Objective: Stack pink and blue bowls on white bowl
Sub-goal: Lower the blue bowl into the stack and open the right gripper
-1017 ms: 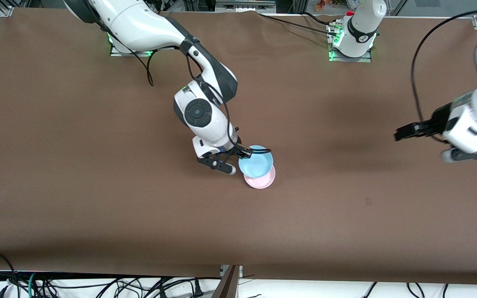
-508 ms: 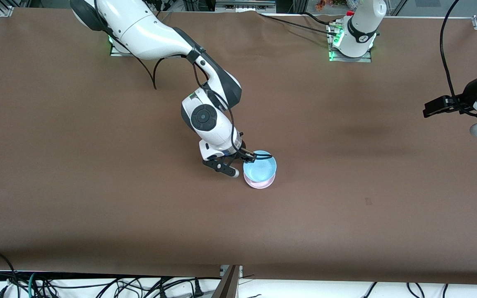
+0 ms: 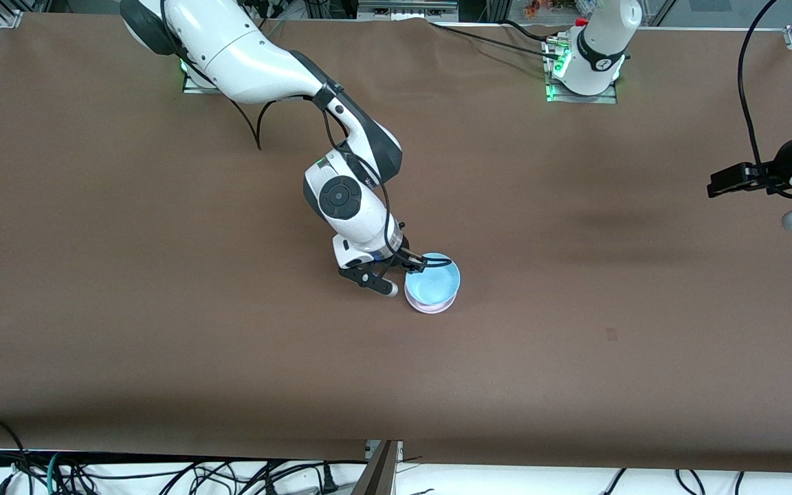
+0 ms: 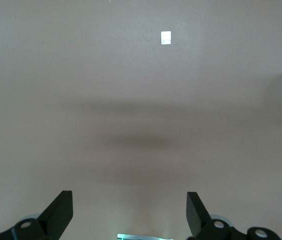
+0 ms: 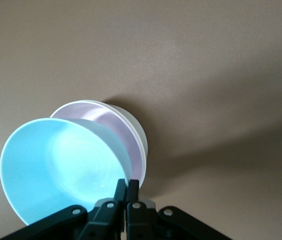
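My right gripper is shut on the rim of the light blue bowl near the table's middle. The bowl sits tilted in the pale pink bowl, only a sliver of which shows in the front view. In the right wrist view my right gripper pinches the blue bowl; the pink bowl lies under it, nested in the white bowl. My left gripper waits open and empty over bare table at the left arm's end; it also shows in the left wrist view.
The brown table is bare around the stack. A small mark lies nearer the front camera, toward the left arm's end. A small white tag shows on the cloth in the left wrist view. Cables hang along the front edge.
The right gripper carried the blue bowl over the pink bowl and lowered it, so it now covers nearly all of the pink one. The left arm drew back toward its end, then held.
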Robot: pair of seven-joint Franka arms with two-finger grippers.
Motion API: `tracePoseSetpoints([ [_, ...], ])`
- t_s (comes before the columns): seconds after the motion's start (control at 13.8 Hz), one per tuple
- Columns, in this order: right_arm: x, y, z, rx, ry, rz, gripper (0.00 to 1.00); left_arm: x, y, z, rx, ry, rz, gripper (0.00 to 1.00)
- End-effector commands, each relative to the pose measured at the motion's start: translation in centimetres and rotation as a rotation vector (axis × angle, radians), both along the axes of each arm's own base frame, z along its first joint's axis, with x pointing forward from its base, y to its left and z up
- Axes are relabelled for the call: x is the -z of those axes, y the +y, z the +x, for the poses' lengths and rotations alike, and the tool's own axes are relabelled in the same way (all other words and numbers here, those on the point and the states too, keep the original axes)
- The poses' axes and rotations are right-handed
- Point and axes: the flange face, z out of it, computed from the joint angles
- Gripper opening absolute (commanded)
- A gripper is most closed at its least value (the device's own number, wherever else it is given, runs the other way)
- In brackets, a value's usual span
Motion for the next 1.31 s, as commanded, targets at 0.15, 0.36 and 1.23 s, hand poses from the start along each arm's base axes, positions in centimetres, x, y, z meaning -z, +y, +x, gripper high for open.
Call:
tracePoseSetpoints([
  [0.15, 0.39, 0.51, 0.37, -0.011, -0.031, -0.014, 0.00, -0.17, 0.26, 0.25, 0.023, 0.006, -0.006, 1.00],
  [0.36, 0.43, -0.05, 0.77, -0.011, -0.035, -0.029, 0.00, -0.98, 0.14, 0.53, 0.025, -0.012, -0.004, 1.00],
  [1.23, -0.22, 0.09, 0.43, -0.013, -0.010, -0.037, 0.56, -0.96, 0.06, 0.58, 0.026, -0.012, -0.004, 1.00],
])
